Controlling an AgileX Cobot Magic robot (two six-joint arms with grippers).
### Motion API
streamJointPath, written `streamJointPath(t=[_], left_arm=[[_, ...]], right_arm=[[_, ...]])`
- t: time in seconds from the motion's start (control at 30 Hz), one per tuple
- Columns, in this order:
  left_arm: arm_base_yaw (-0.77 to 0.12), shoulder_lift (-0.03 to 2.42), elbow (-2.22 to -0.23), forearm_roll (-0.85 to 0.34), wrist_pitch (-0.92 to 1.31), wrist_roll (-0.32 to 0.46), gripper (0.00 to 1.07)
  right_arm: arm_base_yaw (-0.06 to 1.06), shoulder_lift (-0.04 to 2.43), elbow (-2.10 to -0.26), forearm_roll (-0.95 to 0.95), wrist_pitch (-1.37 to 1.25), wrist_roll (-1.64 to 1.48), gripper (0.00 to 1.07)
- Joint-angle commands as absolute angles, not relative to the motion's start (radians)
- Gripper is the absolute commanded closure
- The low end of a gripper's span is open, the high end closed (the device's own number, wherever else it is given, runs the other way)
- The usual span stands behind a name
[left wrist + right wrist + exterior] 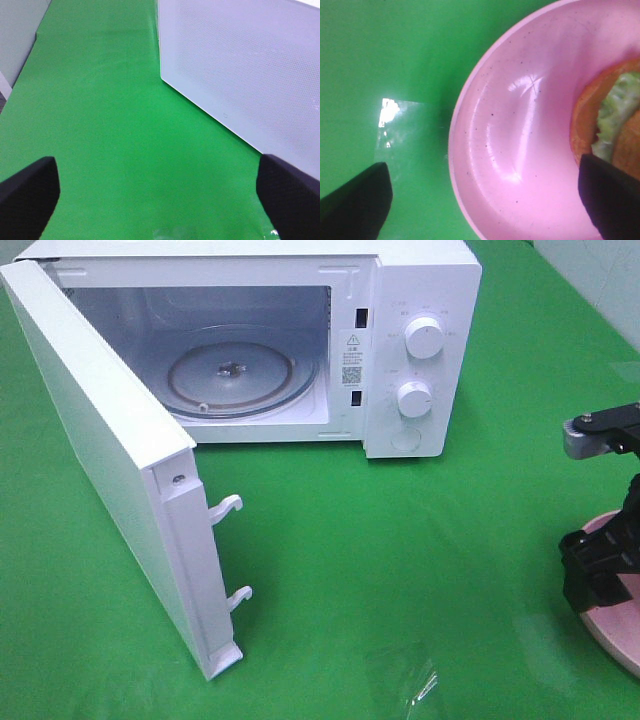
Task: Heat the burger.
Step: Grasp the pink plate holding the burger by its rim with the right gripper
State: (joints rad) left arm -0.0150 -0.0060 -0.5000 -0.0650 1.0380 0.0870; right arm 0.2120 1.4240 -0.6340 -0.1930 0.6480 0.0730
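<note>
The burger (607, 117) lies at one side of a pink plate (520, 150); only part of its golden bun and green lettuce shows in the right wrist view. My right gripper (482, 167) is open above the plate's rim, one finger (355, 200) over the green cloth and the other finger (612, 200) beside the burger. From high up, the right gripper (597, 570) hangs over the plate (625, 645) at the right edge and hides the burger. My left gripper (160, 200) is open over bare cloth, holding nothing.
The white microwave (420, 340) stands at the back with its door (110, 470) swung wide open toward the front left and its glass turntable (235, 375) bare. The door's white panel (240, 75) stands close to the left gripper. A scrap of clear film (415, 675) lies on the green cloth.
</note>
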Motion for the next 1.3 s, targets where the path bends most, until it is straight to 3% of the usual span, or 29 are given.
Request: streamJointPath(t=[0.03,1.13,1.3], left_arm=[[-0.015,-0.007,-0.498,-0.07,1.037,0.087,0.07],[-0.015,-0.007,-0.498,-0.07,1.037,0.087,0.07],[-0.015,-0.007,-0.498,-0.07,1.037,0.087,0.07]], right_arm=[[0.208,1.447,-0.616,-0.201,0.623,0.064,0.11],[0.162,1.716,-0.614,-0.198,0.466,0.074,0.21],[0.162,1.721,-0.614,-0.198,0.467,0.074,0.29]])
